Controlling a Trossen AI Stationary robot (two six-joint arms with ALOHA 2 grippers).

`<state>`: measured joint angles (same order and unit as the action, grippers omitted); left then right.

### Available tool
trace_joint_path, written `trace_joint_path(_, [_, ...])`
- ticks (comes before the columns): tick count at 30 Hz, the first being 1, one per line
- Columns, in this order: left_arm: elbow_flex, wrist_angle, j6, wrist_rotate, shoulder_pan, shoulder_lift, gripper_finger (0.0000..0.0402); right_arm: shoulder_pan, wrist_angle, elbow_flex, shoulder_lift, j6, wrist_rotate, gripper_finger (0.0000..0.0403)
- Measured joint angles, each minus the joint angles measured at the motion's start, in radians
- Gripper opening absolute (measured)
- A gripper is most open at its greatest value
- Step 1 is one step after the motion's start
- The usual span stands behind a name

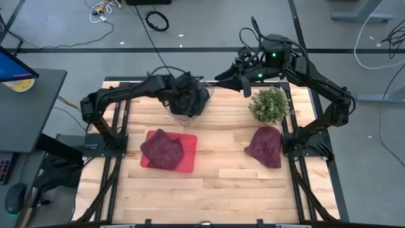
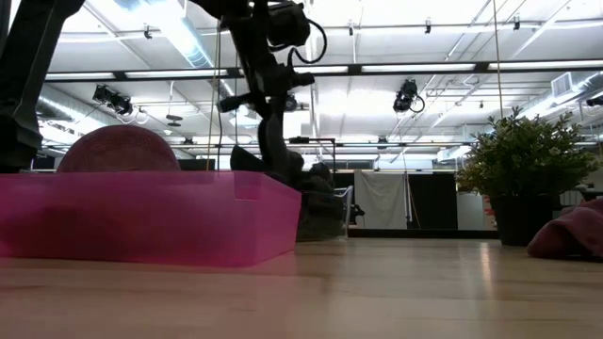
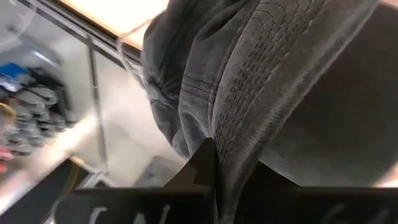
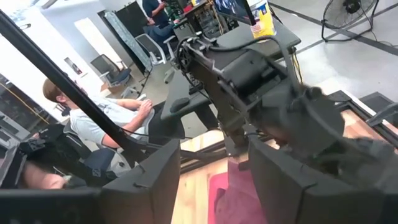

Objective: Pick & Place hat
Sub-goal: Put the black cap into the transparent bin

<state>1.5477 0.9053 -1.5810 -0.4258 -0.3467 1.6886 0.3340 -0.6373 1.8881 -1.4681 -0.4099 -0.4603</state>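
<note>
Currently left gripper (image 1: 190, 95) is clamped on the dark grey hat (image 1: 188, 100), held above the table's (image 1: 221, 177) far edge; right gripper (image 1: 245, 85) hovers nearby, fingers apart. No readable writing.

Dark grey hat (image 1: 187, 100) – maroon hats (image 1: 162, 149) – pink tray (image 1: 190, 154)

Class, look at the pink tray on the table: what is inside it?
A dark red hat lies bunched inside the pink tray, rising above its rim. The hat covers most of the tray floor, so anything beneath it cannot be seen.
</note>
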Motion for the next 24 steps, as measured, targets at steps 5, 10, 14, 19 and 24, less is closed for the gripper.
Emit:
trace_joint_path(5, [-0.043,-0.079,-0.028,0.004,0.025,-0.002,0.0011,0.0,0.0,0.0,0.0,0.014,0.0,0.0186])
trace_joint_path(10, [-0.05,-0.064,-0.023,0.075,0.009,-0.002,0.0011,-0.002,0.0,0.0,0.0,0.03,0.0,0.0185])
trace_joint_path(14, [-0.05,-0.075,-0.028,0.136,-0.004,-0.002,0.0011,-0.002,0.0,0.0,0.0,0.031,0.0,0.0185])
trace_joint_path(19, [-0.049,-0.087,-0.029,0.228,-0.022,0.005,0.0011,-0.002,0.0,0.0,0.0,0.039,0.0,0.0185])
trace_joint_path(24, [-0.048,-0.102,-0.046,0.226,-0.05,0.039,0.0015,-0.002,0.002,0.0,0.0,0.049,0.0,0.0185])
